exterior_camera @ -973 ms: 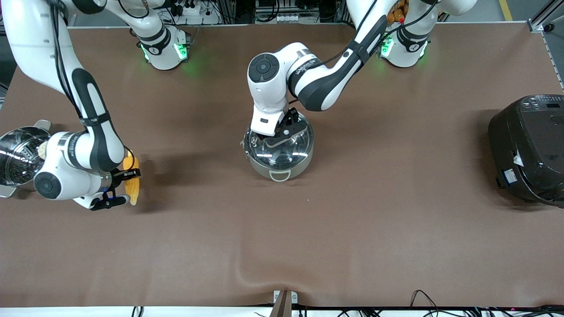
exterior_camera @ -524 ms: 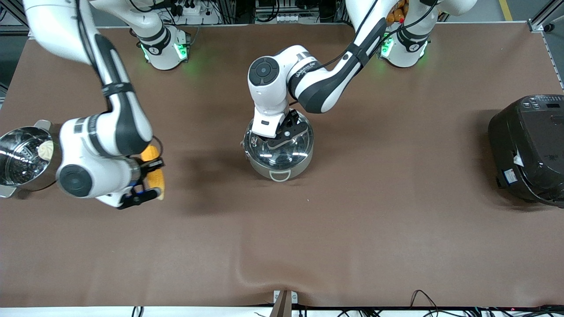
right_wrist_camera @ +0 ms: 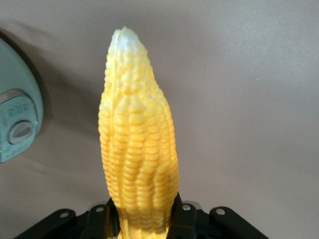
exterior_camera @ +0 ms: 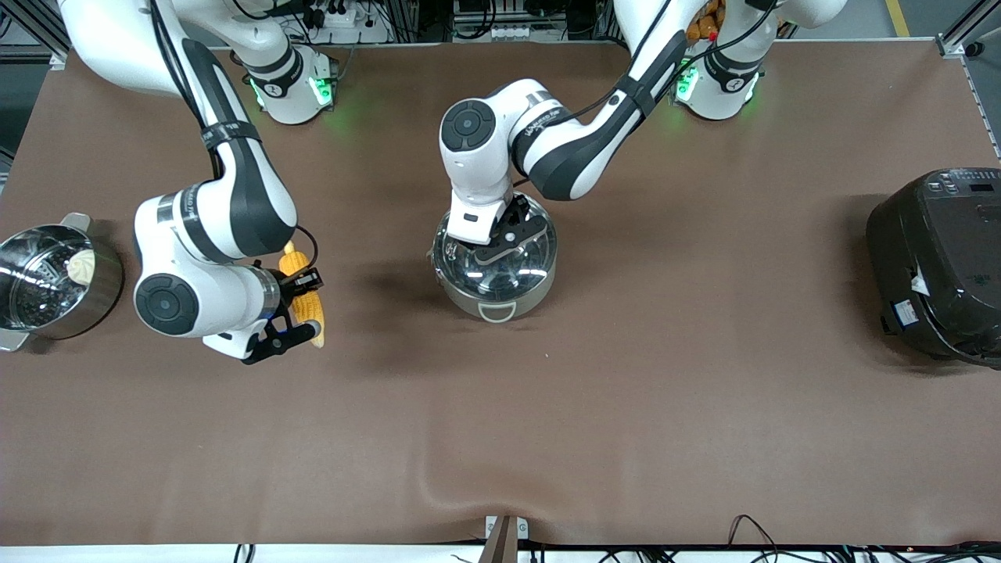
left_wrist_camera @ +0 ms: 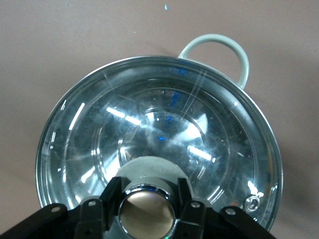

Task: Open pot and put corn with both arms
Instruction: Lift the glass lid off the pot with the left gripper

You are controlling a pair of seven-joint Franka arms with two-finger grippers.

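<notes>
Two arms working in the front view: right gripper (exterior_camera: 301, 313) hanging over bare table (exterior_camera: 626, 407) between the steamer pot (exterior_camera: 47, 281) and the pot (exterior_camera: 494, 270), clamping the corn (exterior_camera: 305, 301) by its base end. Left gripper (exterior_camera: 500, 238) sitting on the glass lid (exterior_camera: 516, 262), the pot standing mid-table, lid on. Black rice cooker (exterior_camera: 938, 266) resting at the left arm's end.

Showing in the left wrist view: fingers (left_wrist_camera: 110, 196) pinching the knob (left_wrist_camera: 146, 211) of the lid (left_wrist_camera: 199, 134), one loop handle (left_wrist_camera: 219, 52) sticking out.

Showing in the right wrist view: fingers (right_wrist_camera: 182, 216) squeezing the corn (right_wrist_camera: 137, 149) near its base, pale tip pointing away.
</notes>
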